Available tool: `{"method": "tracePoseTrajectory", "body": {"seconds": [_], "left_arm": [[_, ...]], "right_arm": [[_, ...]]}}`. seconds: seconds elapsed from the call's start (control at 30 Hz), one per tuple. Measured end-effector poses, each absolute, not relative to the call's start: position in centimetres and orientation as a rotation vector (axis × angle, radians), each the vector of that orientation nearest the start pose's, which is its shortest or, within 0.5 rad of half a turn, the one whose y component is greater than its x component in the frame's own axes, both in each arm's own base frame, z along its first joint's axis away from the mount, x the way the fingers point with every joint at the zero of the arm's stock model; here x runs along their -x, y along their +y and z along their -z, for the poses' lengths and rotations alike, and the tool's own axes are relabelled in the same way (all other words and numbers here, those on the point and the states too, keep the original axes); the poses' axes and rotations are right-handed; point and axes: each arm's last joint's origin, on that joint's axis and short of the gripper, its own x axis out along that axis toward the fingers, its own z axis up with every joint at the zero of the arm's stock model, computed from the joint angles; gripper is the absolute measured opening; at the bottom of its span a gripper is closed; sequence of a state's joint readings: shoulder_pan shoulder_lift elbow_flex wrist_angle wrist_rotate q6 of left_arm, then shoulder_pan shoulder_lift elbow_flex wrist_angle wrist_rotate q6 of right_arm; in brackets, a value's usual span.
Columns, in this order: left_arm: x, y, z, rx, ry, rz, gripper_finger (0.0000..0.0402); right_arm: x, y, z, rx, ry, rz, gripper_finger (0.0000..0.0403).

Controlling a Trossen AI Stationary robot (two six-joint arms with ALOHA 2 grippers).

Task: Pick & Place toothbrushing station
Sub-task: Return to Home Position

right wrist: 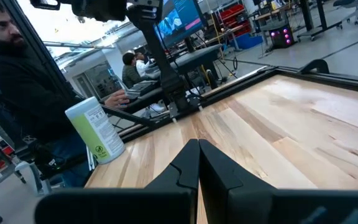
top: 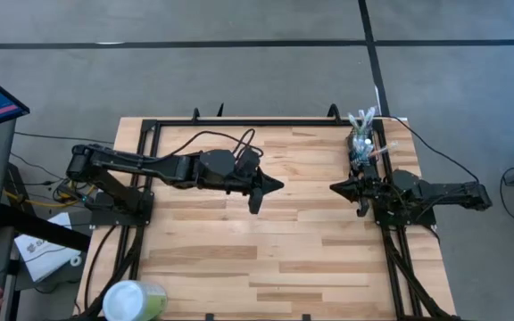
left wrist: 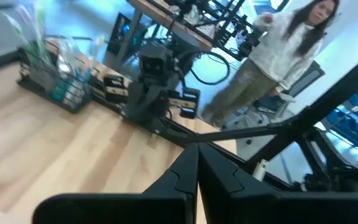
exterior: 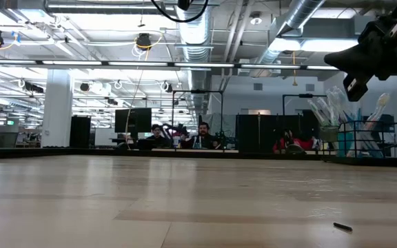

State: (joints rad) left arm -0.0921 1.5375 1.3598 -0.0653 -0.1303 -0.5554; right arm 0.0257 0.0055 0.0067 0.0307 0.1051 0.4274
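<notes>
Both clenched, empty: left claw [top: 277,185], right claw [top: 334,188]. The toothbrushing station [top: 362,143], 1 o'clock on the bench [top: 239,259], sits just beside the right arm [top: 435,192] — a sloppy swing could tip it.

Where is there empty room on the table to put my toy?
The near half of the table is bare, from the green cup across to the right edge. It's crowded by the toothbrushing station at the far right corner.

High view looks straight down, low view level across the table [top: 266,241]; wrist views face inward.
</notes>
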Motion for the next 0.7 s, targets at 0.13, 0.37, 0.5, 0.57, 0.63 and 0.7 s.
{"method": "tracePoseTrajectory", "body": {"seconds": [0.13, 0.37, 0.5, 0.57, 0.63, 0.7], "left_arm": [[-35.6, -2.4, -36.0, 0.469, 0.223, -0.111, 0.0000], [-32.8, -1.9, -36.7, 0.428, 0.198, -0.082, 0.0000], [-29.2, -1.3, -35.8, 0.425, 0.178, -0.114, 0.0000], [-27.2, -0.9, -35.1, 0.427, 0.153, -0.133, 0.0000], [-25.4, -0.6, -34.4, 0.432, 0.119, -0.157, 0.0000], [-23.8, -0.3, -33.4, 0.434, 0.109, -0.168, 0.0000]], "right_arm": [[-9.7, -0.1, -16.8, -0.429, -0.048, 0.071, 0.0000], [-9.8, -0.1, -16.8, -0.429, -0.048, 0.071, 0.0000], [-9.8, -0.1, -16.8, -0.429, -0.048, 0.071, 0.0000], [-9.8, -0.1, -16.8, -0.429, -0.048, 0.071, 0.0000], [-9.8, -0.1, -16.8, -0.429, -0.048, 0.071, 0.0000], [-9.8, -0.1, -16.8, -0.429, -0.048, 0.072, 0.0000]]}}
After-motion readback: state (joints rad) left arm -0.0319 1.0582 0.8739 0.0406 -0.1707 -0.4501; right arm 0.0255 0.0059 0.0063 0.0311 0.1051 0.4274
